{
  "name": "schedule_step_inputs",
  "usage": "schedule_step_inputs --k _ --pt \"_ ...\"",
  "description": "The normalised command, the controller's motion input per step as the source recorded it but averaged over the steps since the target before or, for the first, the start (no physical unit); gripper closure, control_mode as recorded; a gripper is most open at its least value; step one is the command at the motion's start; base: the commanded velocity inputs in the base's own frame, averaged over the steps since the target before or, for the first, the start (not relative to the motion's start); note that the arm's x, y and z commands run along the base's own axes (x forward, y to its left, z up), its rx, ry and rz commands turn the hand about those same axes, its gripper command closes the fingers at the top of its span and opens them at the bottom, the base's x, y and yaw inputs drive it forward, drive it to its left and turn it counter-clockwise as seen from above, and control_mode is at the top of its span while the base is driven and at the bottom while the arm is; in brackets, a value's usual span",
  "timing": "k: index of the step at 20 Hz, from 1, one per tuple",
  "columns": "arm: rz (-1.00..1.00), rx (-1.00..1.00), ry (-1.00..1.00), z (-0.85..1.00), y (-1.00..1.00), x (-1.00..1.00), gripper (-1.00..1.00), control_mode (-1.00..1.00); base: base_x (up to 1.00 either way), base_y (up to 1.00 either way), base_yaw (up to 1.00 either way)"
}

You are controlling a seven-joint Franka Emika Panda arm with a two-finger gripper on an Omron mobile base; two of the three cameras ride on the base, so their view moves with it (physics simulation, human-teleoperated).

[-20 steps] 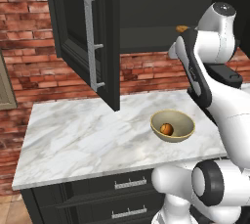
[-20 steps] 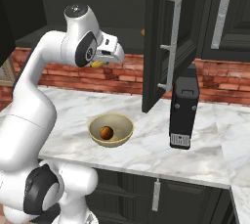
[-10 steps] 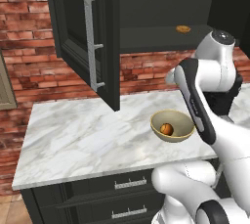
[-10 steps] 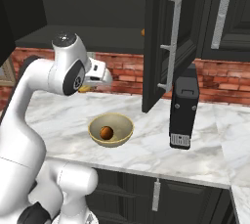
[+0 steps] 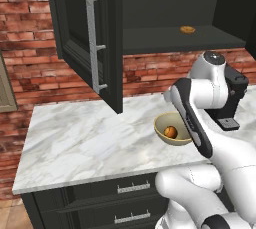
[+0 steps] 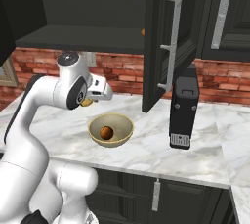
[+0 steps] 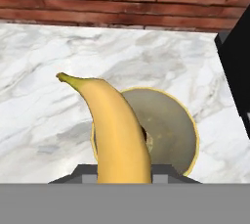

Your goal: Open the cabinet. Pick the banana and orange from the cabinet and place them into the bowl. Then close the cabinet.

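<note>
the cabinet (image 5: 150, 18) hangs above the bowl with its doors swung open, and a flat orange-brown lump (image 5: 187, 29) lies on its shelf. the marble desk (image 5: 85, 138) carries the bowl (image 6: 111, 130). a tall black appliance (image 6: 183, 113) stands on the desk to the right of the bowl. the claw (image 7: 122, 169) hovers above the bowl, pinching the banana (image 7: 117, 130), which juts out over the bowl's rim. the orange (image 6: 106, 132) sits inside the bowl.
</note>
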Motion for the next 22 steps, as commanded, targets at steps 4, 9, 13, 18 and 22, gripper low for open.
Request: schedule_step_inputs --k 4,9,13,18,22 --pt "0.01 0.00 0.00 -0.29 -0.20 0.21 1.00 -1.00 0.00 0.00 0.00" --pt "0.02 0.00 0.00 -0.37 -0.28 0.23 1.00 -1.00 0.00 0.00 0.00" --pt "0.02 0.00 0.00 -0.41 -0.34 0.21 1.00 -1.00 0.00 0.00 0.00" --pt "0.01 0.00 0.00 -0.42 -0.26 0.21 1.00 -1.00 0.00 0.00 0.00" --pt "0.00 0.00 0.00 -0.05 -0.01 0.00 1.00 -1.00 0.00 0.00 0.00"
